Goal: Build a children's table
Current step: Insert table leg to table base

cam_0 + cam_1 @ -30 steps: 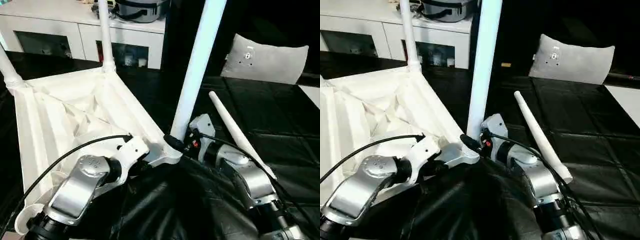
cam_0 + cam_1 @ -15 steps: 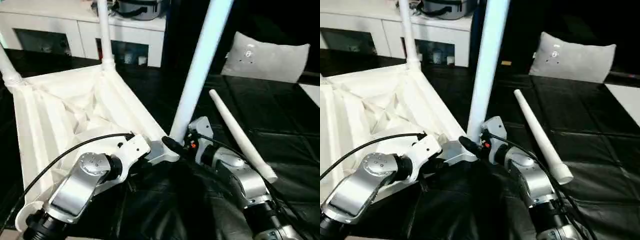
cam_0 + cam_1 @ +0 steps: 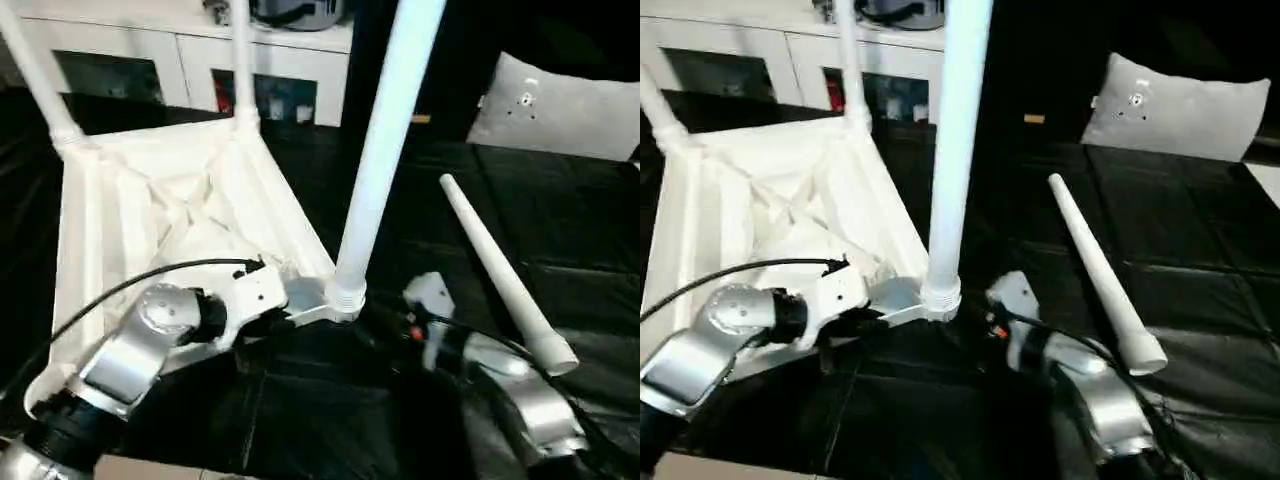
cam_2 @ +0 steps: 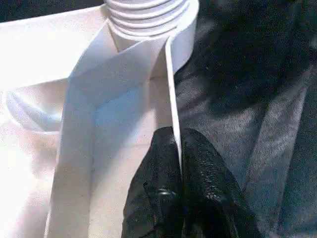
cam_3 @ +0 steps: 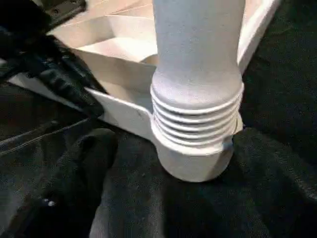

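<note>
Pinched shut on the thin side wall of the upturned table top [image 3: 150,215], the left gripper [image 4: 176,163] holds the rim just beside the near right corner socket [image 5: 195,158], one black finger on each face of the wall. The right gripper [image 5: 64,163] sits close to that socket on the near right; its fingers seem spread with nothing between them, though the wrist view is dark there.

A leg [image 3: 385,140] stands upright in this socket, its threaded collar showing several ridges above the rim, so it looks only partly screwed home. Two more legs rise from the far corners [image 3: 240,60] [image 3: 35,70]. The fourth leg [image 3: 495,270] lies loose on the black cloth [image 3: 330,420] to the right, well apart from the top; the near left socket looks empty.

To finish this step well, the left gripper should keep its clamp firm and low on the wall so the top cannot spin, while the right takes the leg just above the ridges and turns it straight, without leaning it, until the ridges vanish.
</note>
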Motion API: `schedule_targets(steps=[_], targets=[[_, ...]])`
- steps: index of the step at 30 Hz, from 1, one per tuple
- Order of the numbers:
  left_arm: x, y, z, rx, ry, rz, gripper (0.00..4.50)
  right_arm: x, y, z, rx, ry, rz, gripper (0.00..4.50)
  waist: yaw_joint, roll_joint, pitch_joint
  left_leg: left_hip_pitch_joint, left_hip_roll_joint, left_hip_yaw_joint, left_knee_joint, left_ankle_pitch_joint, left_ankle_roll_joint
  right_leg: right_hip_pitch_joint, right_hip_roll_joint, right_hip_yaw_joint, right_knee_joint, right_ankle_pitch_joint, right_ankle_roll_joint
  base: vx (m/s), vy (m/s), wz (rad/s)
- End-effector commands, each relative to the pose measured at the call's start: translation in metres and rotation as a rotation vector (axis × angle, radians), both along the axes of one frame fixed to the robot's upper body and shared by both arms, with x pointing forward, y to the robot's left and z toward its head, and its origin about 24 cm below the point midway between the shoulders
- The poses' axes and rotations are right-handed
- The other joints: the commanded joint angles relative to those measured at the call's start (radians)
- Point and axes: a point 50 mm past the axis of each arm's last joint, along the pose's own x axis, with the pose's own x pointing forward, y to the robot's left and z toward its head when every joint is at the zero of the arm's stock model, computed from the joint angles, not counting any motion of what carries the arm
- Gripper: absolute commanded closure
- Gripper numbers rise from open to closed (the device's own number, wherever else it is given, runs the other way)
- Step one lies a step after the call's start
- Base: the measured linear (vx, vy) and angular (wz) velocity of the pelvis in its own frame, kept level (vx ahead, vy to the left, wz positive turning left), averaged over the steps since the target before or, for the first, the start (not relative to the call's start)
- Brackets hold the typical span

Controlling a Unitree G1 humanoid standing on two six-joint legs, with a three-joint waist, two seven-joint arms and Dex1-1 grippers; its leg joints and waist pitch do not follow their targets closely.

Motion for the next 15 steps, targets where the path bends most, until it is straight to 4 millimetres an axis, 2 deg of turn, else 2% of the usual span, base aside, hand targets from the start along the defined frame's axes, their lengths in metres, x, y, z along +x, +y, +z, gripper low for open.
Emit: schedule_targets(steps=[1, 5, 6, 12, 15], targets=[[-0.005, -0.005, -0.002, 0.03, 0.022, -0.132, 4.5, 0.0, -0.008, 0.013, 0.017, -0.054, 0.035, 0.05, 0.002, 0.018, -0.055, 0.009, 0.049, -0.012, -0.056, -0.086, 0.05, 0.046, -0.089, 0.053, -0.063, 0.154, -0.206, 0.0, 0.0, 0.0], [-0.005, -0.006, -0.003, 0.028, 0.033, -0.19, 4.5, 0.0, -0.008, 0.019, 0.01, -0.078, 0.088, 0.05, 0.012, 0.02, -0.057, 0.01, 0.049, -0.011, -0.052, -0.071, 0.057, 0.046, -0.09, 0.052, -0.059, 0.177, -0.215, 0.0, 0.0, 0.0], [-0.006, -0.007, -0.003, 0.037, 0.045, -0.235, 4.5, 0.002, -0.007, 0.022, -0.041, -0.104, 0.133, 0.05, 0.016, 0.024, -0.058, 0.012, 0.05, -0.011, -0.052, -0.07, 0.055, 0.044, -0.09, 0.051, -0.058, 0.18, -0.22, 0.0, 0.0, 0.0], [-0.009, -0.009, -0.003, 0.046, 0.058, -0.314, 4.5, 0.01, -0.004, 0.02, -0.114, -0.111, 0.196, 0.05, 0.019, 0.025, -0.059, 0.014, 0.053, -0.01, -0.051, -0.089, 0.035, 0.043, -0.093, 0.05, -0.053, 0.158, -0.239, 0.0, 0.0, 0.0], [-0.009, -0.01, -0.003, 0.048, 0.059, -0.336, 4.5, 0.013, -0.003, 0.017, -0.129, -0.091, 0.222, 0.05, 0.02, 0.019, -0.061, 0.011, 0.054, -0.01, -0.049, -0.079, 0.039, 0.045, -0.094, 0.049, -0.049, 0.173, -0.244, 0.0, 0.0, 0.0]])
